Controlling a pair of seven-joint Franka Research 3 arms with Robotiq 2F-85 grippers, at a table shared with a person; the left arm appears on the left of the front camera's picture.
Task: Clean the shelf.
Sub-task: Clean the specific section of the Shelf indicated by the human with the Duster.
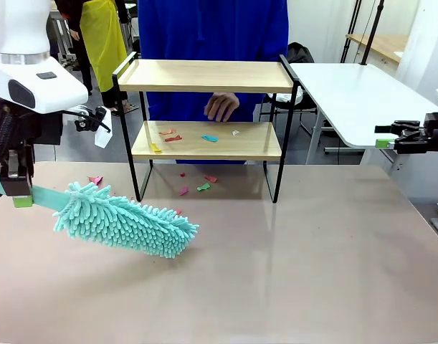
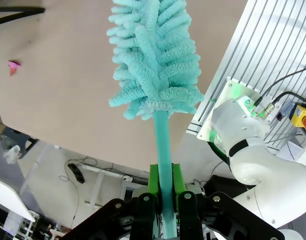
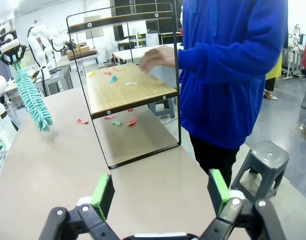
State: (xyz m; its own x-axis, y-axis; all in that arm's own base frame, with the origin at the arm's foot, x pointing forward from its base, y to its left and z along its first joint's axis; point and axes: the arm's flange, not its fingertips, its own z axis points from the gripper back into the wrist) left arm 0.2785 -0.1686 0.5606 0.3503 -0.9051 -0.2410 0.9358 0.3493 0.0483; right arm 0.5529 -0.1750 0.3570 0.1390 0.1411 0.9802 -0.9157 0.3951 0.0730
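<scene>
The shelf (image 1: 204, 75) stands at the table's far middle, two light wooden boards in a thin black frame. Small coloured paper scraps (image 1: 210, 138) lie on its lower board (image 3: 127, 90), and more scraps (image 1: 203, 188) lie on the table under and in front of it. A person's hand (image 1: 221, 106) hovers over the lower board. My left gripper (image 1: 19, 195) (image 2: 164, 187) is shut on the handle of a fluffy teal duster (image 1: 125, 222) (image 2: 153, 55) (image 3: 35, 100), whose head hangs just above the table's left side. My right gripper (image 1: 391, 140) (image 3: 160, 192) is open and holds nothing, off the table's right side.
A person in a blue top (image 3: 228, 75) stands behind the shelf. One pink scrap (image 1: 97, 179) (image 2: 13, 66) lies left of the shelf legs. A white table (image 1: 355, 93) sits at the back right, and a grey stool (image 3: 265, 160) stands beyond the table edge.
</scene>
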